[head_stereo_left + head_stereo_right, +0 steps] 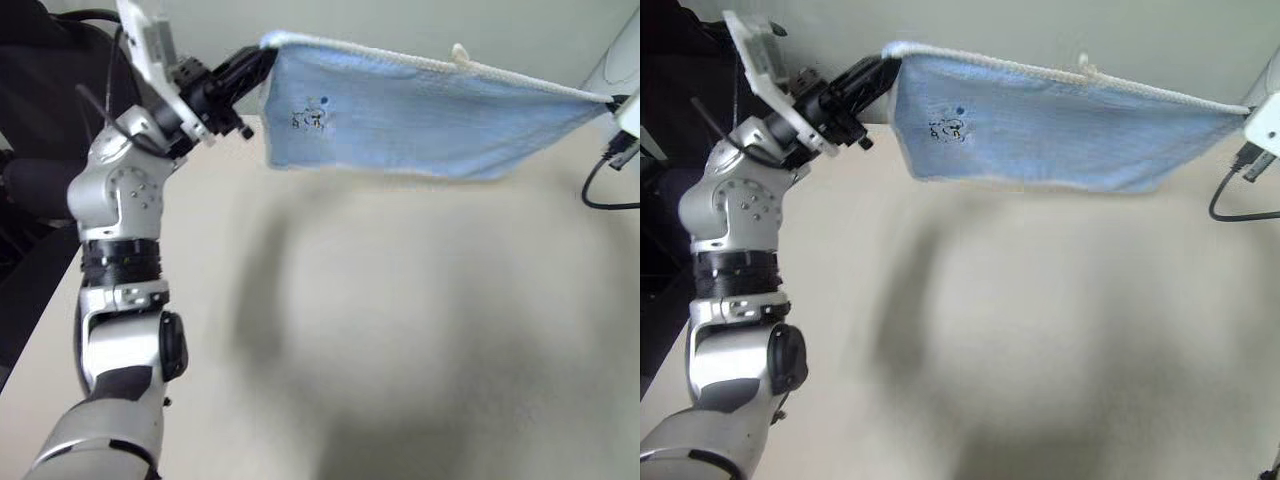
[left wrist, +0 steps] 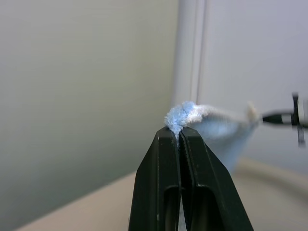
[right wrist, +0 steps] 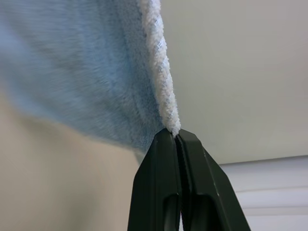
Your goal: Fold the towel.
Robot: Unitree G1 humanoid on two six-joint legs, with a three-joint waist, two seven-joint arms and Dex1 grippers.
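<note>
The towel (image 1: 430,115) hangs in the air, stretched wide between the two grippers, well above the pale table (image 1: 400,340). It is light blue with a white stitched edge (image 1: 400,58) along the top.

The left gripper (image 2: 179,137) has its two black fingers pressed together on one top corner of the towel. In the left wrist view a little tuft of blue and white cloth pokes out above the fingertips. The right gripper (image 3: 176,135) has its fingers squeezed together on the other top corner. In the right wrist view the white edge runs straight up from the fingertips, and the fluffy blue cloth hangs beside it.

The eye views show things the wrist views do not. They show the whole towel as one flat sheet. They show a small white loop (image 1: 460,52) sticking up from the top edge, and a small dark picture (image 1: 310,120) printed near the left gripper's corner. A black cable (image 1: 605,185) hangs by the right arm at the side.

The top edge is pulled tight and slopes down a bit toward the right gripper. The bottom edge (image 1: 400,172) hangs loose, not touching the table. The table under the towel is bare, with lots of room. The table's left edge (image 1: 45,300) is near the left arm.
</note>
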